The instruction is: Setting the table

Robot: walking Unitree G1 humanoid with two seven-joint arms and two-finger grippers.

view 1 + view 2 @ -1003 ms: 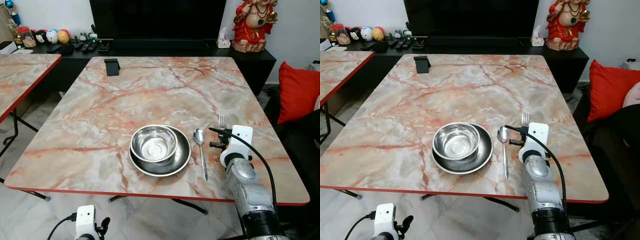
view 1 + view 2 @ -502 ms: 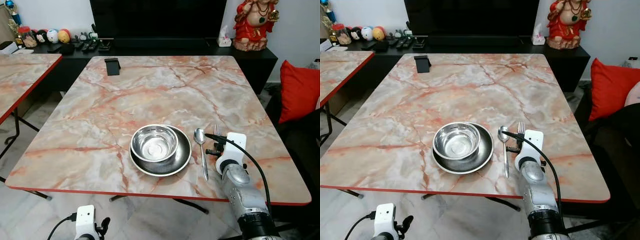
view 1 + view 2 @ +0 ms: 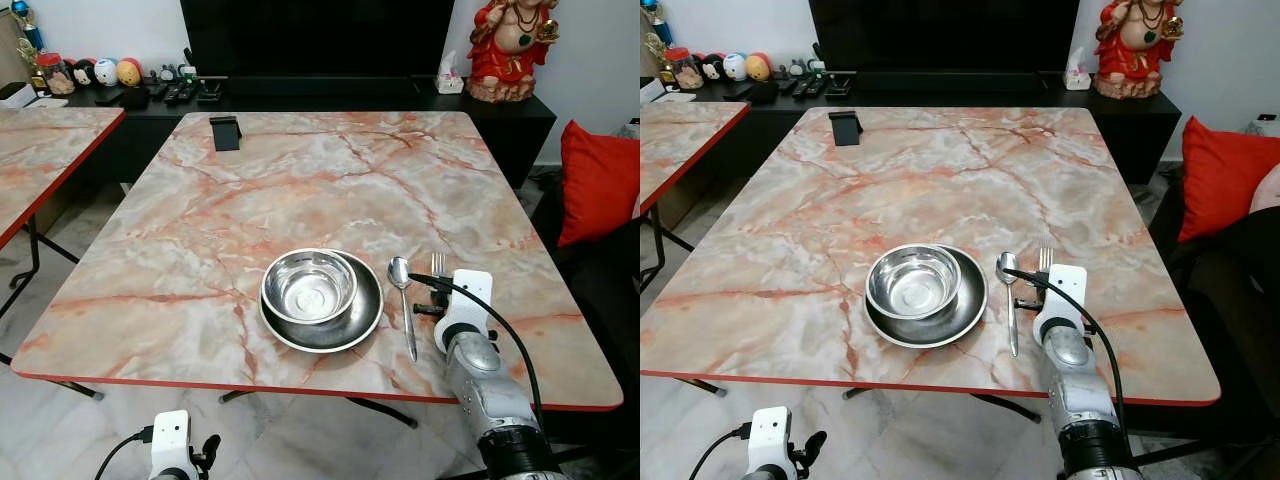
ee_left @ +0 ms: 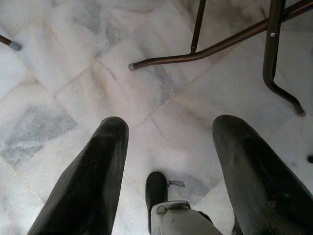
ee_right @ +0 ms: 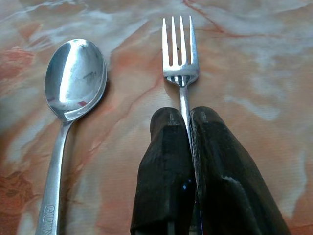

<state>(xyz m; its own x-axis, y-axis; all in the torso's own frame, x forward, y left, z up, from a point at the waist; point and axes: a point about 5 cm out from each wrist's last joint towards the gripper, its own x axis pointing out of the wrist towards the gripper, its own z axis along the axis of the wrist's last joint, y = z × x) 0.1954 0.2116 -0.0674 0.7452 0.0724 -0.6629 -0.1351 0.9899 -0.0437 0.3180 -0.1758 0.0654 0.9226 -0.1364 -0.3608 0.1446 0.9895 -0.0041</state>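
A steel bowl (image 3: 308,285) sits on a dark plate (image 3: 355,322) near the front edge of the marble table (image 3: 300,190). A spoon (image 3: 403,303) lies just right of the plate, bowl end pointing away from me. Right of the spoon, my right gripper (image 5: 185,116) is shut on the handle of a fork (image 5: 180,54), whose tines (image 3: 437,264) rest low on the table, parallel to the spoon (image 5: 73,83). My left gripper (image 4: 166,142) hangs open below the table over the floor.
A black phone stand (image 3: 224,133) is at the table's far left. A second marble table (image 3: 40,150) is on the left. A red cushion (image 3: 596,180) lies right. A dark sideboard (image 3: 330,95) with remotes, trinkets and a red figurine (image 3: 510,45) stands behind. Table legs (image 4: 215,44) cross the floor.
My right gripper has lowered the fork close beside the spoon. The left arm has stayed still.
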